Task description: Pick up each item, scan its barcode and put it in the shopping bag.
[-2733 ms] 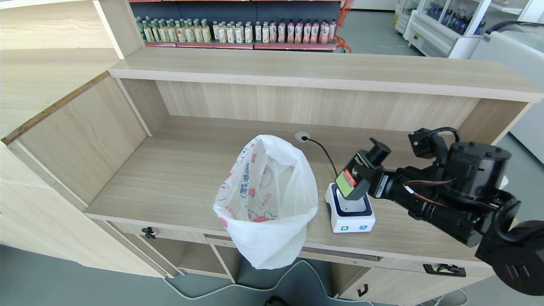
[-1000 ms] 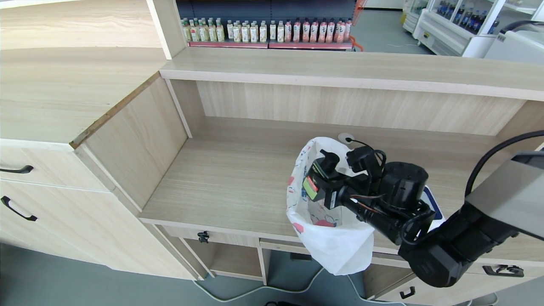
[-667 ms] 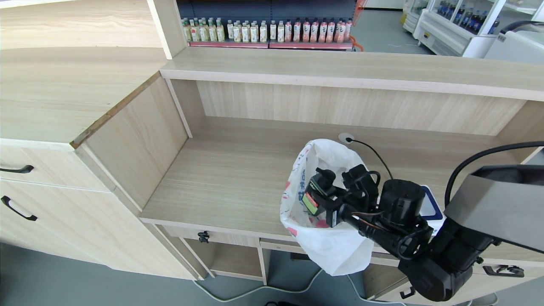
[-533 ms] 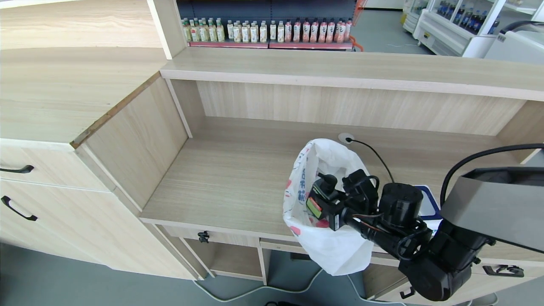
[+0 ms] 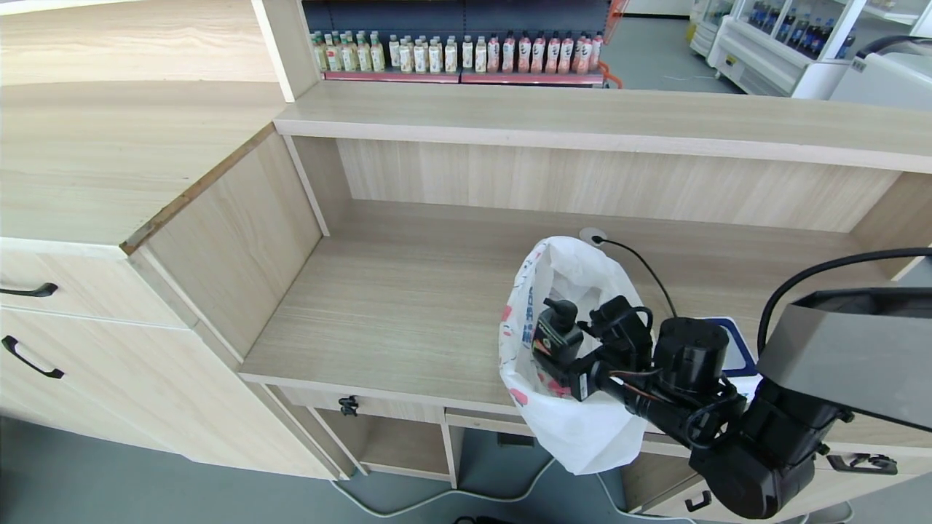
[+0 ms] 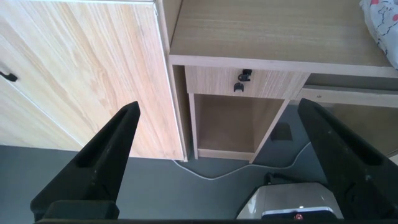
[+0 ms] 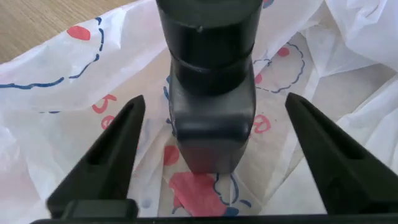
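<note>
Since earlier: bottle (image 5: 555, 336) gone from above scanner (image 5: 730, 348) to inside shopping bag (image 5: 575, 429) mouth. Right tool (image 7: 214, 106) now spread wide, bottle between its fingers, no contact seen. Likely released; this item near done. Left tool (image 6: 217, 106) spread wide, empty, off bench (image 5: 408, 306). Count: one bottle, one bag, one scanner, two tools.

Light wood counter (image 5: 408, 306) ran under a raised ledge. Bottles (image 5: 451, 52) stood in rows on a far shelf. Drawer fronts (image 5: 73, 320) sat at left.
</note>
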Motion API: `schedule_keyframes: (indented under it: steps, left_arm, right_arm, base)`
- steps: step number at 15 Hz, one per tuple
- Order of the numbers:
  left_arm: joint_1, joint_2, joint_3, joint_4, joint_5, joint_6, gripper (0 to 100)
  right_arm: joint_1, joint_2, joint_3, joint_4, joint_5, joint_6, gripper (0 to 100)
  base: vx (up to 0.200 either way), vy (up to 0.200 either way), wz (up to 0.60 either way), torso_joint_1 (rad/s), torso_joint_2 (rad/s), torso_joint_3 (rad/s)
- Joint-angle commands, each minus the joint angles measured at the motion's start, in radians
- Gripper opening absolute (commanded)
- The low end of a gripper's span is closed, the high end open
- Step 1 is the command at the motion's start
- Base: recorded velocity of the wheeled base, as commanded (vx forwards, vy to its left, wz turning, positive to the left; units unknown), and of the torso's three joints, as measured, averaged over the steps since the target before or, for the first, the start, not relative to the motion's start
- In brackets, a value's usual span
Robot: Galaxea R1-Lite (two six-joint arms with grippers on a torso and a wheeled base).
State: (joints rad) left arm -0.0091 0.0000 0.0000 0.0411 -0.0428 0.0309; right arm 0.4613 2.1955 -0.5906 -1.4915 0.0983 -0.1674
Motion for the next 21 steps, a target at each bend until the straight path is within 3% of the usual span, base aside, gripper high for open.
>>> schedule_keyframes:
  steps: [1, 6, 9, 12, 21]
  left_arm:
    - [0.000, 0.002, 0.000, 0.000, 0.000, 0.000, 100]
    - [0.000, 0.002, 0.000, 0.000, 0.000, 0.000, 100]
    - [0.000, 0.002, 0.000, 0.000, 0.000, 0.000, 100]
    - [0.000, 0.002, 0.000, 0.000, 0.000, 0.000, 100]
    - [0.000, 0.002, 0.000, 0.000, 0.000, -0.005, 100]
  right_arm:
    - [0.000, -0.040, -0.012, -0.004, 0.017, 0.022, 100]
    - [-0.029, -0.275, 0.043, 0.046, 0.081, 0.046, 100]
    - [-0.159, -0.566, 0.147, 0.257, 0.044, 0.045, 100]
    - [-0.263, -0.824, 0.204, 0.508, -0.137, 0.055, 100]
    - [-0.563, -1.378, 0.380, 1.022, -0.192, 0.051, 100]
  base:
    - [0.000, 0.000, 0.00, 0.000, 0.00, 0.000]
    - [0.000, 0.000, 0.00, 0.000, 0.00, 0.000]
    - [0.000, 0.000, 0.00, 0.000, 0.00, 0.000]
    - [0.000, 0.000, 0.00, 0.000, 0.00, 0.000]
    - [0.000, 0.000, 0.00, 0.000, 0.00, 0.000]
